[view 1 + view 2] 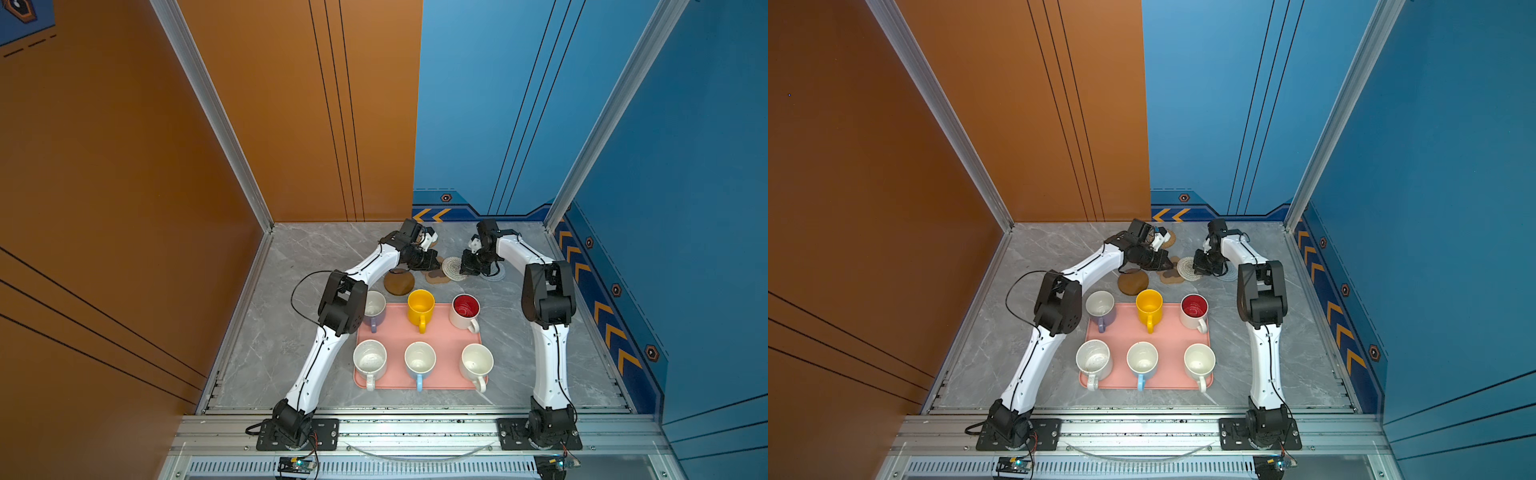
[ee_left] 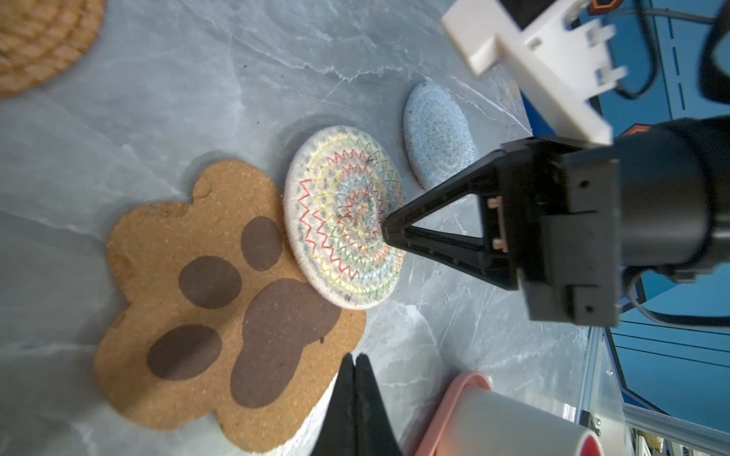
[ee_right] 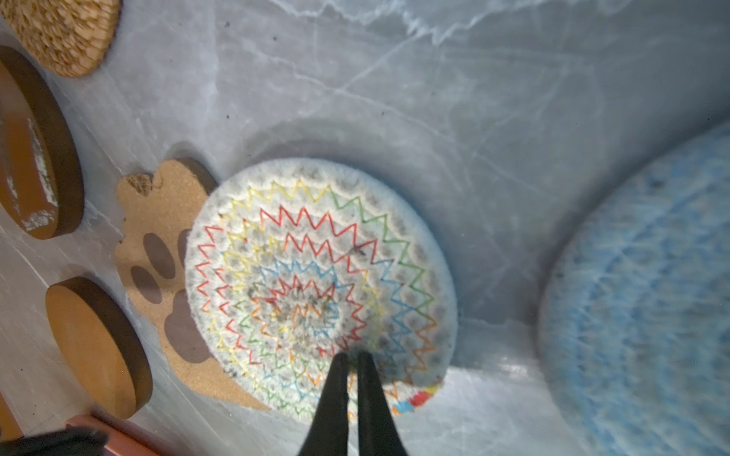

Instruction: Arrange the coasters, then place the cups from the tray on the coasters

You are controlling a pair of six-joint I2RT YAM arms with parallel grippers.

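Tray (image 1: 440,336) long axis runs across, between my arms. Six mugs (image 1: 420,309) stand upright on it, handles toward its near edge. Paw mat (image 2: 177,237) and white mat (image 2: 339,213) sit just past the tray's far edge. Paw mat toes point away from the tray. White mat is tilted, one rim resting on the paw mat. Left pincer (image 2: 354,361): fully closed, tips in the air, clear of the paw mat. Right pincer (image 3: 351,357): closed to a hairline gap, tips touching the white mat's top.
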